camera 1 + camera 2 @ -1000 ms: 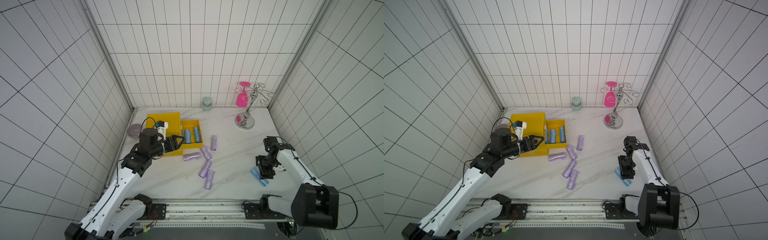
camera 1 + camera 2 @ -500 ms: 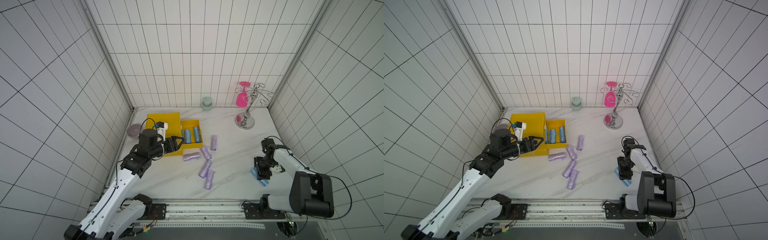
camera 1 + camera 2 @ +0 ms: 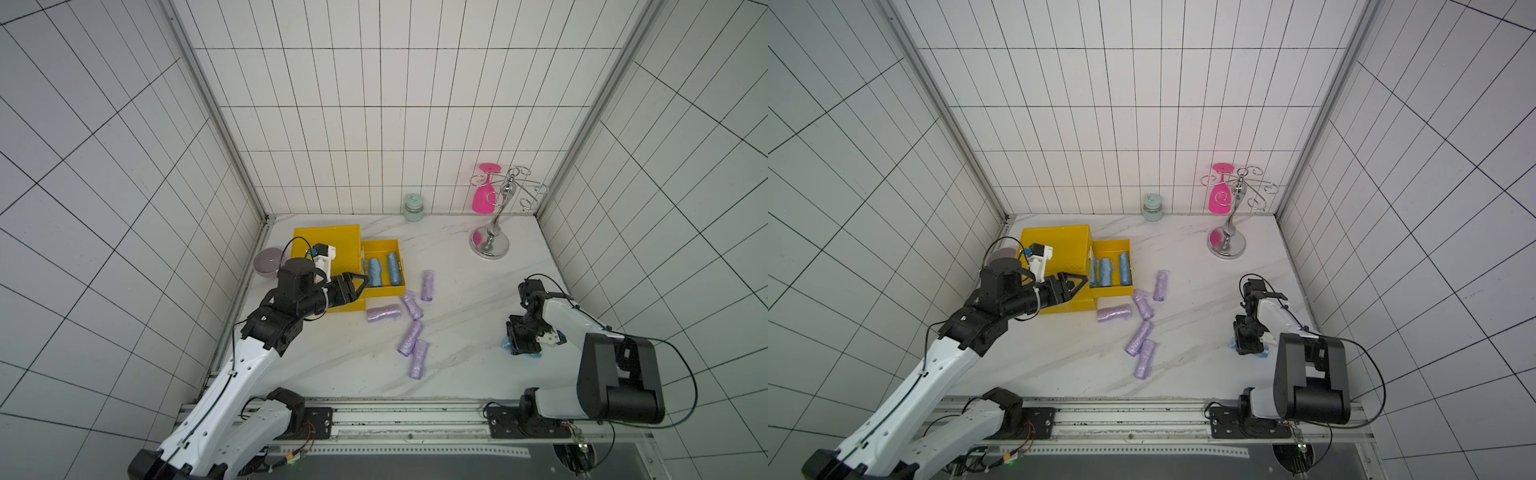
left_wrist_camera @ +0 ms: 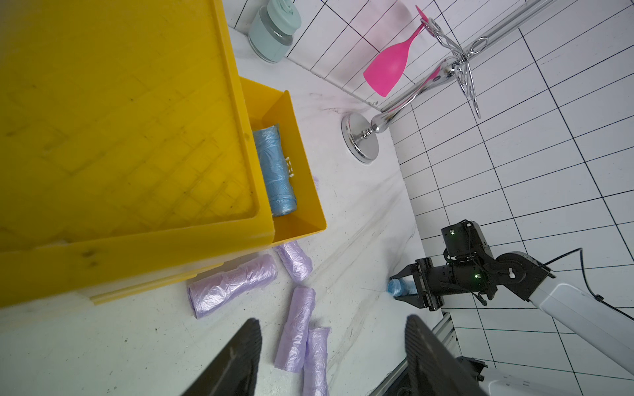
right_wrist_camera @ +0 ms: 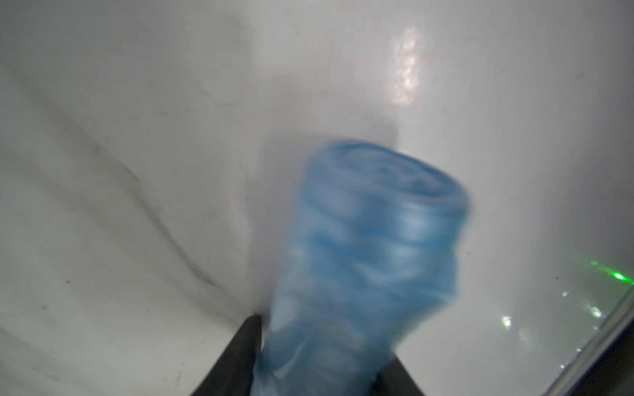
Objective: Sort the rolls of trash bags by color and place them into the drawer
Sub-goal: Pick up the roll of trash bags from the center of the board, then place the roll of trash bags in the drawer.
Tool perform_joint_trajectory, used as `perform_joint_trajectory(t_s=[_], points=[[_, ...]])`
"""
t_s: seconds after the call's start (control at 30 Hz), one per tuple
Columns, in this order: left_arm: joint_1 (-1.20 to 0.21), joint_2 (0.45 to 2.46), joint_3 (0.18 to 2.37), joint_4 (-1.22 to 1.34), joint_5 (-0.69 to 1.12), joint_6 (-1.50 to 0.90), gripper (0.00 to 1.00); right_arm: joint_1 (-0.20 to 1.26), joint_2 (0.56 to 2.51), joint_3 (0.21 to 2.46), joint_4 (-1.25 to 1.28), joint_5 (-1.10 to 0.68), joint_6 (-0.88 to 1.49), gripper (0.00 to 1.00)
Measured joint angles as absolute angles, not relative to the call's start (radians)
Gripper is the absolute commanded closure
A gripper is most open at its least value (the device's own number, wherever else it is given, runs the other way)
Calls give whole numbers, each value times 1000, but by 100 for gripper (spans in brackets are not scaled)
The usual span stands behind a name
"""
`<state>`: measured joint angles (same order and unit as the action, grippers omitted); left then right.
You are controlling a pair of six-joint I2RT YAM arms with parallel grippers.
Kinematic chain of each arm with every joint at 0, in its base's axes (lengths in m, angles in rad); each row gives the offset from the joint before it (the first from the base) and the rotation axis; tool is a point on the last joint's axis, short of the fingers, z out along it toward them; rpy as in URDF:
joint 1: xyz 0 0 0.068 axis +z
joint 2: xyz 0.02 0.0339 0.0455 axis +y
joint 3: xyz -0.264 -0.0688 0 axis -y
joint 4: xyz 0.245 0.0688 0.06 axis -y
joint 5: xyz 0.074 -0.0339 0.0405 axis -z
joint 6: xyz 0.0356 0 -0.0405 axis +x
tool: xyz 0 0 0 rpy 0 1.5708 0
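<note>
You have three blue rolls (image 3: 1106,272) in the drawer (image 3: 1111,242). Five lilac rolls (image 3: 1115,313) lie outside. Your right pincer (image 4: 398,287) grips a fourth blue roll (image 5: 360,257), and your left pincer (image 4: 332,320) gapes empty.

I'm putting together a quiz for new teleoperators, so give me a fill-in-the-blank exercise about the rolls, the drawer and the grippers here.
The crinkled plastic rolls in the open yellow drawer are all light ___.
___ lilac plastic rolls lie loose on the white marble tabletop.
The ___ gripper clasps a lone light blue roll.
The left gripper has its jaws ___, holding nothing.
Missing: blue; five; right; open.
</note>
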<state>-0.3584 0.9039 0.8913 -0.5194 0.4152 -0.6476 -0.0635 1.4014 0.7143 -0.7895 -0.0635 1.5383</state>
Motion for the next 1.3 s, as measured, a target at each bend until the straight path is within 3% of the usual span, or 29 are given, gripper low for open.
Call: perform_joint_trajectory(t_s=[0.07, 0.23, 0.6, 0.9, 1.1, 1.3], points=[[-358, 905, 891, -519, 415, -648, 34, -34, 1402, 731, -785, -49, 1523, 85], [-358, 905, 891, -520, 414, -648, 34, 49, 1404, 755, -747, -17, 1491, 100], [-316, 905, 927, -595, 389, -608, 34, 285, 1533, 914, -621, -25, 1233, 100], [-72, 934, 1032, -662, 458, -529, 34, 410, 1548, 1080, -506, -142, 824, 100], [58, 983, 1050, -682, 491, -500, 35, 463, 1556, 1322, -582, -208, 629, 100], [115, 1024, 1079, -693, 482, -485, 35, 553, 1700, 1693, -729, -297, 509, 100]])
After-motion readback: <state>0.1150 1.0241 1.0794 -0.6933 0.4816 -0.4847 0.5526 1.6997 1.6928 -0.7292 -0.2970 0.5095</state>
